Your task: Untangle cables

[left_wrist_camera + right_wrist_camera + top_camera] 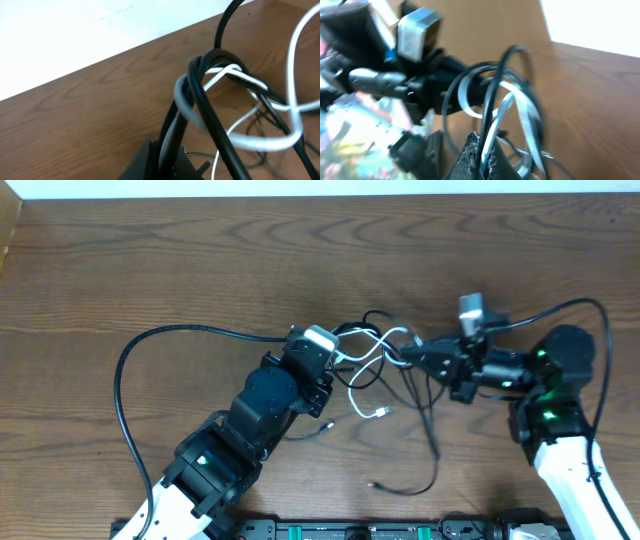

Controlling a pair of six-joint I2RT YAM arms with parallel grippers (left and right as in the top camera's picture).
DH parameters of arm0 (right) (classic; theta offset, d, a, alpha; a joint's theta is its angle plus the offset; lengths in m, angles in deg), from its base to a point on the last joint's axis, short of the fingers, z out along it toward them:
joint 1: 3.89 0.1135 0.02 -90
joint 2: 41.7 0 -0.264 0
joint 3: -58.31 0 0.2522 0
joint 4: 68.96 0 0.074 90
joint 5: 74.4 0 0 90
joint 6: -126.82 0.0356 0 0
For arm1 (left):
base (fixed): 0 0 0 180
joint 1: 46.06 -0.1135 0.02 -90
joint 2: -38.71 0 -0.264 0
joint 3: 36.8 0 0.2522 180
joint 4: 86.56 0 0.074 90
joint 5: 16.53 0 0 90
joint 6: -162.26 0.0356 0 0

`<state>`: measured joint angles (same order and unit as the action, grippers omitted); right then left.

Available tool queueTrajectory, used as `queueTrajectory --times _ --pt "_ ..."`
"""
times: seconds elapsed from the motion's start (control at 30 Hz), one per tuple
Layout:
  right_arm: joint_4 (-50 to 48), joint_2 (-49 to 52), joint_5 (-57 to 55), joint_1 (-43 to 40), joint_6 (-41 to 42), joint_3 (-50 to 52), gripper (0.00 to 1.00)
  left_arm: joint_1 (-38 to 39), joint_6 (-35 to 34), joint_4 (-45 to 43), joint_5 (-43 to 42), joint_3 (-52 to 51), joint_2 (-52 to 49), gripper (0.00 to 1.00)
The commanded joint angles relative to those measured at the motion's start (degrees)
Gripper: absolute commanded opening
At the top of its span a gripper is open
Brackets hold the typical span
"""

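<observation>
The cables [378, 352] form a knot of black and white cords above the table, stretched between my two grippers. My left gripper [337, 356] is shut on a black cable [172, 132], and the white cable [186, 105] wraps round that strand just past the fingertips [149, 152]. From the right, my right gripper [412, 356] is shut on a black and a white strand [492, 120] together. A white plug end [384, 412] hangs loose in the air below the knot. One black cord [432, 445] trails toward the front edge.
Thick black arm cables arc over the table: one on the left [125, 370], one on the right [598, 330]. The wooden table [150, 260] runs back to a white wall. A black rail [350, 530] lines the front edge.
</observation>
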<state>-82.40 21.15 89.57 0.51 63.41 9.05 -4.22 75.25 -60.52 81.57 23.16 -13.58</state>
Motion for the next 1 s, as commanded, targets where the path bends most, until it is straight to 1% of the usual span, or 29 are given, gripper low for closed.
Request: queueTrajectory --times 0.0,0.27,0.43,0.47,0.5,0.53,0.6,0.67,0.7,0.8,0.9,0.97 --pt "-0.2 -0.3 1.6 -5.0 3.4 -0.4 0.01 -0.1 0.4 0.3 2.1 0.3 0.2 0.08" --pt "-0.2 -0.3 3.7 -12.2 3.6 -0.4 0.01 -0.1 0.4 0.3 2.1 0.3 0.3 0.08" --pt "-0.2 -0.3 5.5 -13.2 3.6 -0.4 0.01 -0.1 0.4 0.1 2.1 0.3 0.3 0.08" --pt "-0.2 -0.3 5.9 -13.2 3.6 -0.4 0.04 -0.1 0.4 -0.2 2.1 0.3 0.3 0.08" --pt "-0.2 -0.3 6.2 -13.2 3.6 -0.4 0.11 0.0 0.4 -0.5 2.1 0.3 0.3 0.08" --pt "-0.2 -0.3 6.2 -13.2 3.6 -0.4 0.20 0.0 0.4 -0.9 2.0 0.3 0.3 0.08" --pt "-0.2 -0.3 6.2 -13.2 3.6 -0.4 0.29 0.0 0.4 -1.7 2.0 0.3 0.3 0.08" --pt "-0.2 -0.3 6.2 -13.2 3.6 -0.4 0.47 0.0 0.4 -2.1 1.9 0.3 0.3 0.08" --pt "-0.2 -0.3 6.2 -13.2 3.6 -0.4 0.52 0.0 0.3 -2.3 1.4 0.3 0.3 0.08" --pt "-0.2 -0.3 6.2 -13.2 3.6 -0.4 0.65 0.0 0.4 -2.7 -1.2 0.3 0.3 0.08" --pt "-0.2 -0.3 6.1 -13.2 3.2 -0.4 0.72 0.0 0.5 -3.4 -3.8 0.3 0.3 0.08" --pt "-0.2 -0.3 6.1 -13.2 1.8 -0.4 0.73 0.0 3.7 -3.9 -6.6 0.3 0.3 0.08"
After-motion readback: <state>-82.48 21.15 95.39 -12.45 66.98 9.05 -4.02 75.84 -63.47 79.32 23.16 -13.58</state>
